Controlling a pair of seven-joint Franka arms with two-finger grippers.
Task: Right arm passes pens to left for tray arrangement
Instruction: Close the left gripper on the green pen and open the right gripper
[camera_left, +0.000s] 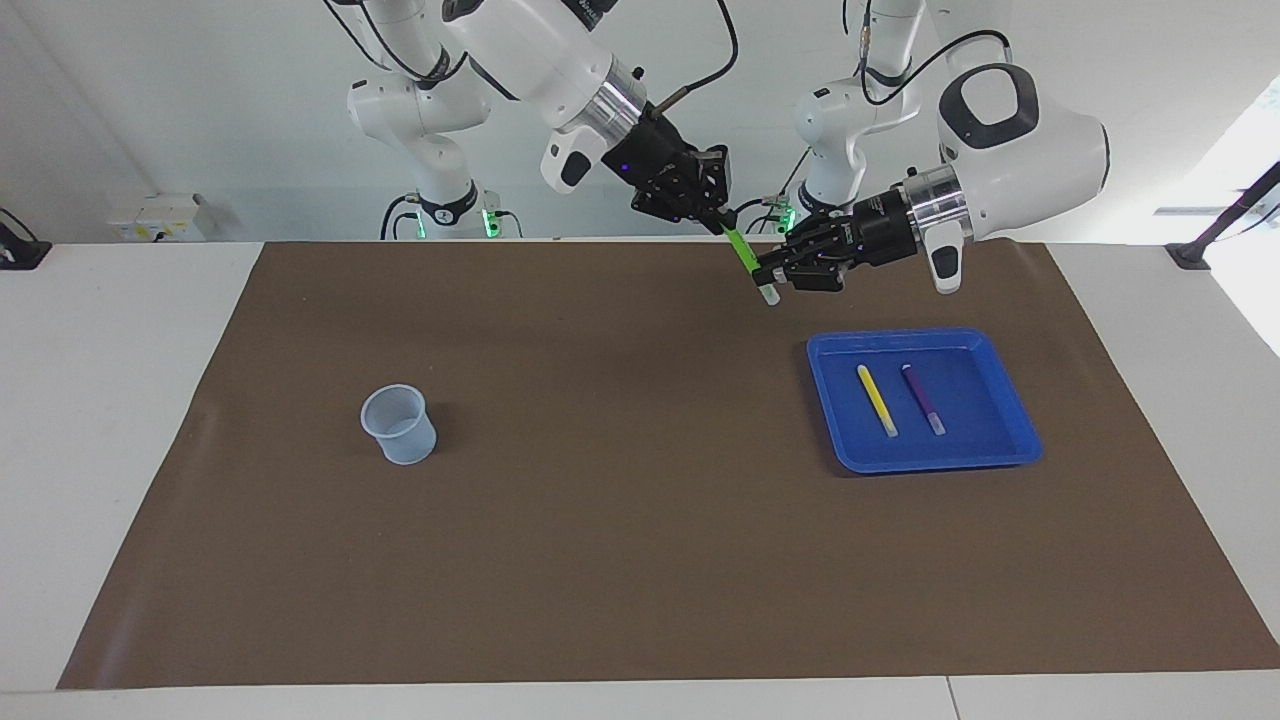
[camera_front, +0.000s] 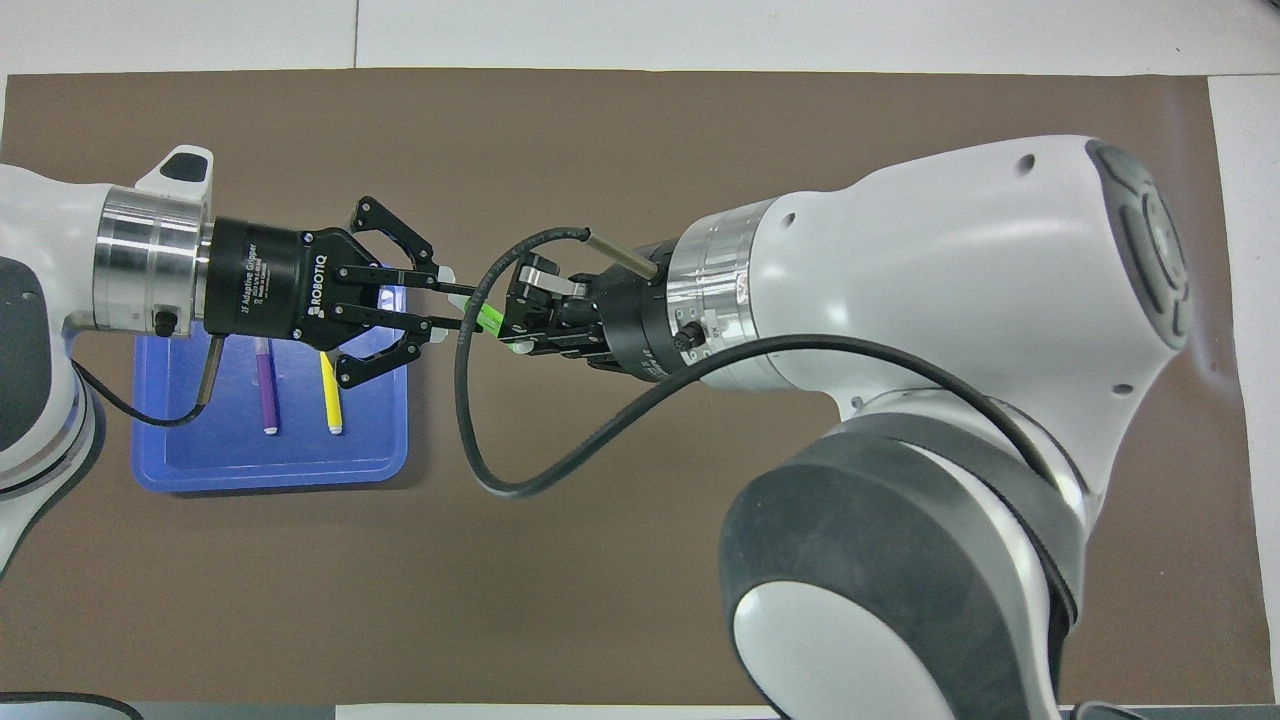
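Facing view: the right gripper (camera_left: 722, 222) and the left gripper (camera_left: 768, 276) both clamped one green pen (camera_left: 746, 257) in mid-air, above the brown mat (camera_left: 600, 500) near the robots' edge of the bench (camera_left: 120, 400). The right gripper pinched the pen's upper end, the left its lower part near the pale tip. A yellow pen (camera_left: 877, 399) and a purple pen (camera_left: 923, 398) lay side by side in the blue tray (camera_left: 1015, 400). A pale plastic cup (camera_left: 398, 424) stood toward the right arm's end.
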